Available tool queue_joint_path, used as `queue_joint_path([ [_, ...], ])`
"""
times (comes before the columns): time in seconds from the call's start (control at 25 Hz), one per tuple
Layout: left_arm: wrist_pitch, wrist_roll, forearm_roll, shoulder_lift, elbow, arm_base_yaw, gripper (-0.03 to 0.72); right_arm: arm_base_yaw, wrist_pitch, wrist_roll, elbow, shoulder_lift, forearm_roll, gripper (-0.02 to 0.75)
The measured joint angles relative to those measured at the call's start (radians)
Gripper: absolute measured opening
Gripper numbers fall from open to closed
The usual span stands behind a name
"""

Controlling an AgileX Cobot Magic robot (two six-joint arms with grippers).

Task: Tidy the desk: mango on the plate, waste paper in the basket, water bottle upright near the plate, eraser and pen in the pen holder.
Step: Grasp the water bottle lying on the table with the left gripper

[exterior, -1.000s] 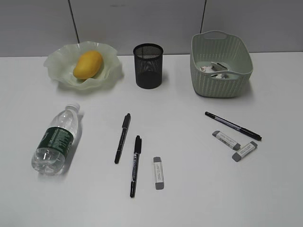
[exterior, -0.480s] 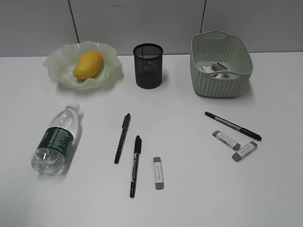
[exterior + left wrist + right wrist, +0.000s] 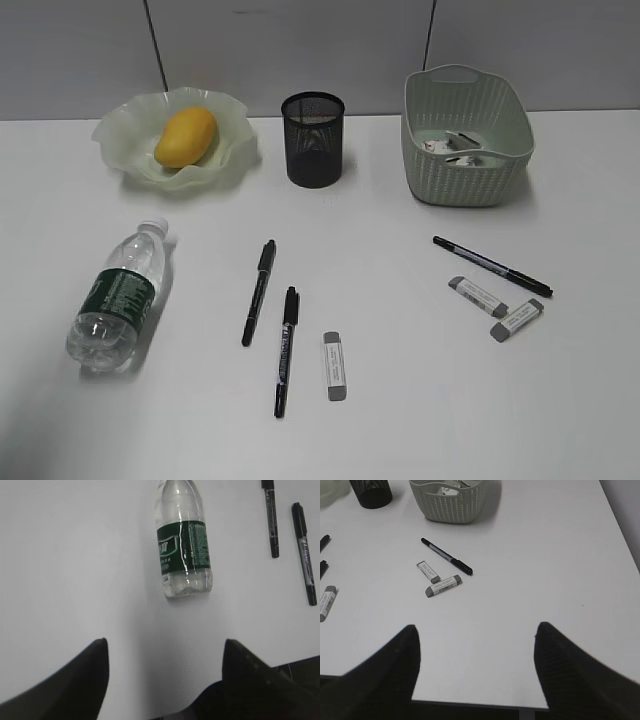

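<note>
The mango (image 3: pixel 186 137) lies on the plate (image 3: pixel 120 125). Waste paper (image 3: pixel 450 148) sits inside the basket (image 3: pixel 465 180). The water bottle (image 3: pixel 118 297) lies on its side on the desk (image 3: pixel 400 430). My left gripper (image 3: pixel 165 645) hangs open and empty just short of the water bottle's (image 3: pixel 183 545) base. Two pens (image 3: pixel 259 291) (image 3: pixel 287 349) and an eraser (image 3: pixel 335 366) lie mid-desk. A third pen (image 3: pixel 491 266) and two erasers (image 3: pixel 478 296) (image 3: pixel 517 319) lie on the right. My right gripper (image 3: pixel 476 627) stands open near the front edge. The pen holder (image 3: pixel 313 138) stands upright. Neither gripper shows in the exterior view.
The grey wall panels (image 3: pixel 300 40) rise behind the desk. In the right wrist view the desk's front edge (image 3: pixel 475 700) runs just under the fingers and its right edge (image 3: pixel 620 525) is close by.
</note>
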Motion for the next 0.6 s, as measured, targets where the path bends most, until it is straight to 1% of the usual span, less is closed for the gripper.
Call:
queue_joint_path([
  [0.28,-0.063,-0.031,0.007,0.293,-0.108,-0.07,0.536,0.0,0.0,0.001,0.0,0.0,0.0,0.562],
  [0.36,-0.079,-0.073,0.028,0.369,-0.155,-0.102,0.536,0.0,0.0,0.001,0.0,0.0,0.0,0.562],
  [0.52,-0.096,-0.163,0.111,0.529,-0.26,-0.165,0.536,0.0,0.0,0.001,0.0,0.0,0.0,0.562],
  [0.6,-0.098,-0.188,0.119,0.609,-0.3,-0.192,0.536,0.0,0.0,0.001,0.0,0.0,0.0,0.562],
])
